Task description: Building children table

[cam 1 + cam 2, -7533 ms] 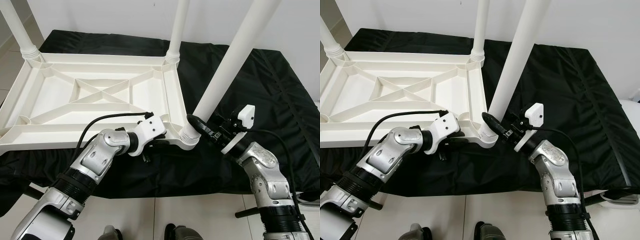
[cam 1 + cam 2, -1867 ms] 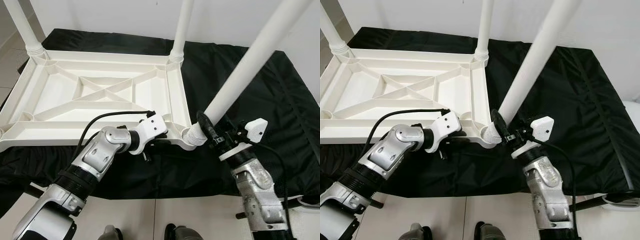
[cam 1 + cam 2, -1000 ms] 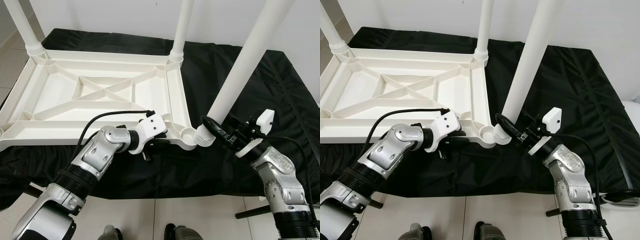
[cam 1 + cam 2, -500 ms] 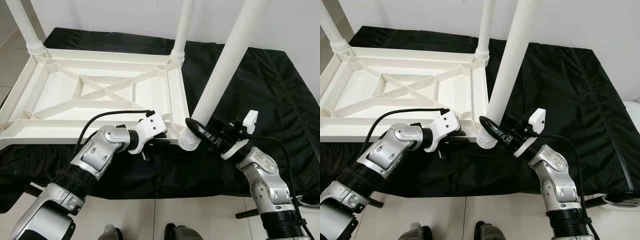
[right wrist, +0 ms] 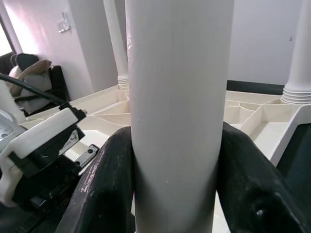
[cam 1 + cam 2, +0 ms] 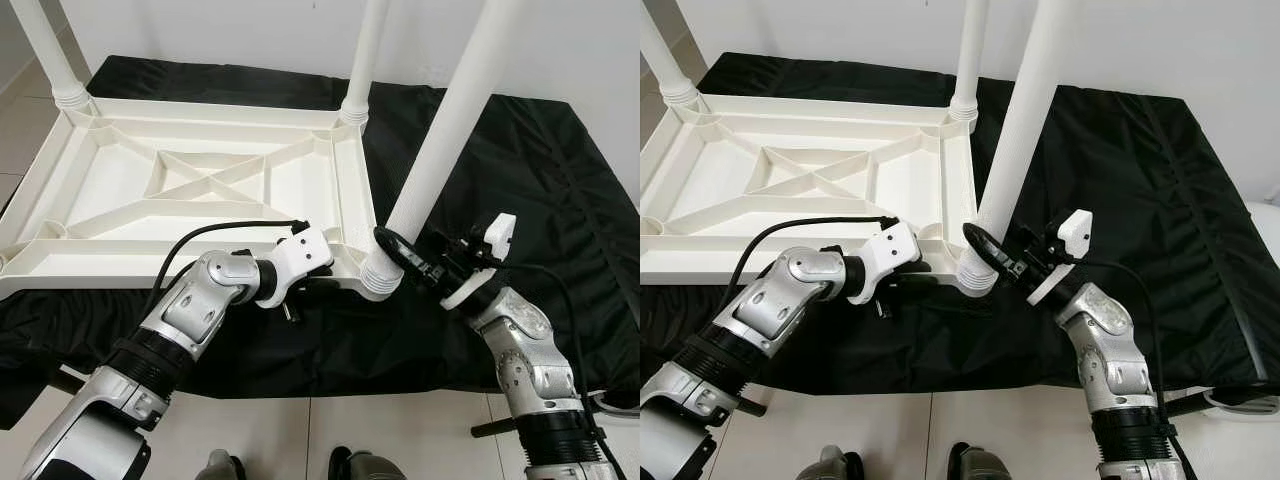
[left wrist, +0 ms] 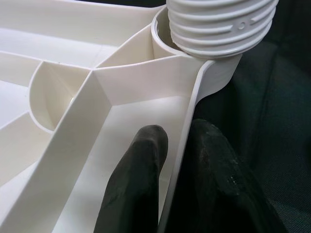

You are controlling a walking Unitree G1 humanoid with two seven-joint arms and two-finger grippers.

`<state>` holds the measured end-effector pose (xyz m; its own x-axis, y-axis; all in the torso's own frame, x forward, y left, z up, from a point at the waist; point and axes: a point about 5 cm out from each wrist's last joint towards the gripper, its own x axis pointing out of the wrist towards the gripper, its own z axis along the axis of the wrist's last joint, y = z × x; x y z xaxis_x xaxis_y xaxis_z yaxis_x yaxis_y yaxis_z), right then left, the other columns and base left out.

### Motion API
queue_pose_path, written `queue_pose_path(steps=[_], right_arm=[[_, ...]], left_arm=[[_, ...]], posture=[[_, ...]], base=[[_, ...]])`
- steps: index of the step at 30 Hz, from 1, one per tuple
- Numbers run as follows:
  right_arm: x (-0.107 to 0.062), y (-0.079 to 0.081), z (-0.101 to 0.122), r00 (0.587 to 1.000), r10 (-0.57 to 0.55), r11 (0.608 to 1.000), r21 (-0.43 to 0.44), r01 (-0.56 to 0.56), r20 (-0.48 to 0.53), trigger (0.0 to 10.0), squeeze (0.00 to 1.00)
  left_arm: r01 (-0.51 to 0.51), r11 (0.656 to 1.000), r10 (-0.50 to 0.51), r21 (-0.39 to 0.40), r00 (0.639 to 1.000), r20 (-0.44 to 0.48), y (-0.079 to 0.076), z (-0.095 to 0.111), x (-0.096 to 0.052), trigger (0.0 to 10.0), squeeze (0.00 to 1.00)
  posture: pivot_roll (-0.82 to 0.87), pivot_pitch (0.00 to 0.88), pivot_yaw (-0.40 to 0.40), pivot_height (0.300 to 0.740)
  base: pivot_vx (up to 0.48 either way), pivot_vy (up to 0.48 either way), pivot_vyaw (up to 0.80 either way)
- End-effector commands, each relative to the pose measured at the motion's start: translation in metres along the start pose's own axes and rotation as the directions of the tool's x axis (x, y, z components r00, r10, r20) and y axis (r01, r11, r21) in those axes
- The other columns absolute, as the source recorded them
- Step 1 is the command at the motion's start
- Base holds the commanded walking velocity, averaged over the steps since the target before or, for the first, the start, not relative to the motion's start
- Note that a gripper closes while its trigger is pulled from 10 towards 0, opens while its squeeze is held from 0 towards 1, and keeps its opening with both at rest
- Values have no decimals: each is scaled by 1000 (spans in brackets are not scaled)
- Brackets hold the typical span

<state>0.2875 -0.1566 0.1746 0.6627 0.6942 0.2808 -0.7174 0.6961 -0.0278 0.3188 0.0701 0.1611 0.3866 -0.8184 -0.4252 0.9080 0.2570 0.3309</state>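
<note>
A: Tabletop (image 6: 200, 190), white plastic, lies upside down on black cloth (image 6: 500, 180), ribbed underside facing up. Status of the legs?

B: Two legs stand upright at the tabletop's far corners: far-left leg (image 6: 45, 55) and far-right leg (image 6: 362, 60). A third leg (image 6: 440, 140) is at the near-right corner, leaning slightly away from the tabletop. Its threaded end (image 7: 221, 24) sits at the mouth of the corner socket (image 7: 214, 73); it looks tilted in the left wrist view. Whether the threads are engaged, cannot tell.

A: Right gripper?

B: Right gripper (image 6: 400, 262) is at the base of the third leg, just above the socket. Its fingers (image 5: 104, 189) are clamped on the leg shaft, one on each side, as the right wrist view shows.

A: Left gripper?

B: Left gripper (image 7: 180, 160) is on the tabletop's near edge, just beside the same corner. One finger is inside the rim wall (image 7: 187, 126), the other outside, pinching the rim between them.

A: Anything else?

B: Tiled floor (image 6: 300, 430) shows below the cloth's near edge, and a white wall (image 6: 250, 30) is behind the tabletop.
</note>
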Motion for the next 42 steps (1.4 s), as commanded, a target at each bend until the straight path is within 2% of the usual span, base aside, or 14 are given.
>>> queue_pose_path(steps=[1, 8, 10, 16, 23, 24, 26, 28, 34, 42], right_arm=[[-15, 2, -39, 983, -39, 995, 83, 55, -180, 10000, 0], [-14, 3, -41, 981, -57, 995, 66, 70, -187, 10000, 0], [-12, 4, -44, 977, -98, 993, 44, 108, -189, 10000, 0], [-12, 6, -52, 967, -128, 988, 53, 143, -219, 10000, 0], [-13, 11, -53, 972, -102, 992, 57, 117, -213, 10000, 0], [-16, 16, -53, 977, -67, 996, 42, 77, -201, 10000, 0], [-16, 16, -53, 977, -67, 996, 42, 77, -201, 10000, 0], [-24, 22, -56, 976, -51, 998, 35, 60, -211, 10000, 0], [-33, 28, -59, 973, -35, 999, 15, 39, -227, 10000, 0], [-40, 33, -62, 969, -27, 1000, -11, 25, -244, 10000, 0]], left_arm=[[36, 999, -36, 28, 999, 12, -1, 6, -3, 10000, 0], [34, 999, -34, 29, 999, 12, 1, 6, -3, 10000, 0], [33, 999, -34, 30, 999, 13, 1, 6, -3, 10000, 0], [34, 999, -34, 32, 999, 13, 1, 7, -3, 10000, 0], [34, 999, -35, 34, 999, 14, 1, 8, -4, 10000, 0], [34, 999, -34, 35, 999, 14, 1, 8, -4, 10000, 0], [34, 999, -34, 35, 999, 14, 1, 8, -4, 10000, 0], [33, 999, -33, 34, 999, 15, 1, 8, -4, 10000, 0], [33, 999, -34, 34, 999, 16, 1, 8, -4, 10000, 0], [36, 999, -37, 35, 999, 17, 2, 8, -4, 10000, 0]], posture=[[-58, 158, -33, 740], [-59, 159, -31, 740], [-59, 161, -29, 740], [-58, 162, -28, 740], [-58, 162, -27, 740], [-58, 163, -29, 740], [-58, 163, -29, 740], [-60, 164, -30, 740], [-62, 165, -28, 740], [-65, 166, -22, 740]], base=[[0, 0, 0], [0, 0, 0], [0, 0, 0], [0, 0, 0], [0, 0, 0], [0, 0, 0], [0, 0, 0], [0, 0, 0], [0, 0, 0], [0, 0, 0]])
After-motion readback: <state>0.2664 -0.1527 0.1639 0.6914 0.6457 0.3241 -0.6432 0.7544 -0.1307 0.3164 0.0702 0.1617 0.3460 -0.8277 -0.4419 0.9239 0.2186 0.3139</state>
